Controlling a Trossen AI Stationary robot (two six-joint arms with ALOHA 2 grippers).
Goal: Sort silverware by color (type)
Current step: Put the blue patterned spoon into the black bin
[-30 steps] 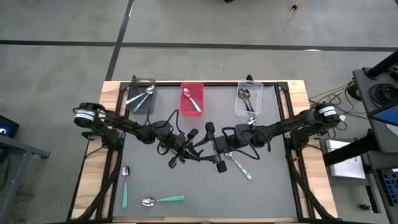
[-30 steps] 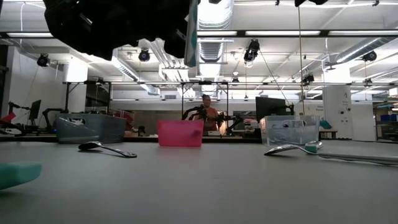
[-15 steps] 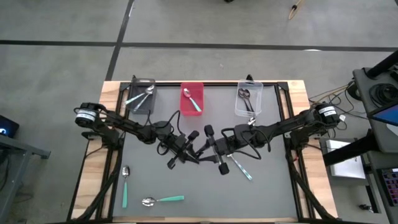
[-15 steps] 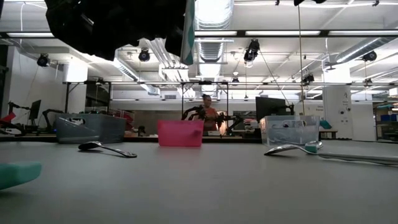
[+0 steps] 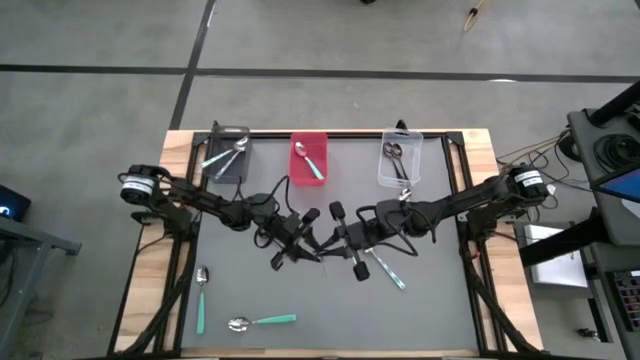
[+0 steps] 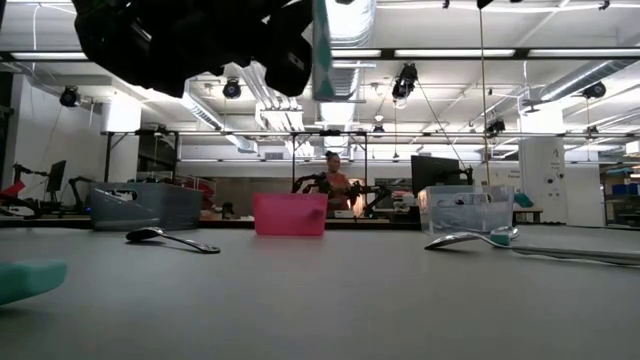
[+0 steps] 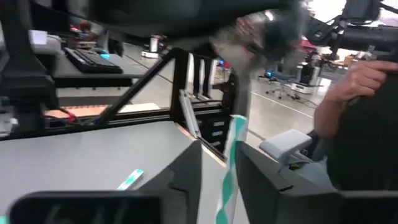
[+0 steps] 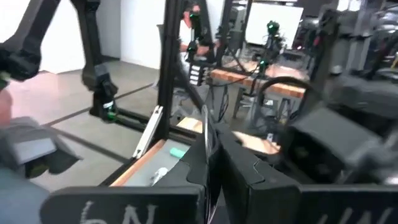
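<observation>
High view, read from left to right. Two teal-handled spoons lie loose near the table's front left, one lengthwise (image 5: pixel 201 296) and one crosswise (image 5: pixel 262 321); at the back edge stand the grey bin (image 5: pixel 212 175), the red bin (image 5: pixel 296 175) and the clear bin (image 5: pixel 415 175), each already holding spoons. At mid-table the left gripper (image 5: pixel 300 240) and the right gripper (image 5: pixel 335 240) meet tip to tip, raised above the surface, with the held spoon (image 7: pixel 229 162) between them; we see its teal handle hanging upright in the low view. In the left wrist view the left fingers stand apart about that handle, with a gap on one side, so we read this gripper as released. The right gripper is clenched on the same spoon, whose thin edge shows between its fingers in the right wrist view. A fourth loose spoon (image 5: pixel 385 268) lies just right of the meeting point. We judge the step to be a hand-over. Done well, the left arm should back straight away to the left without brushing the handle, and the right arm should move only once the left fingers are free, keeping the spoon upright so that it cannot pivot in the grip.
</observation>
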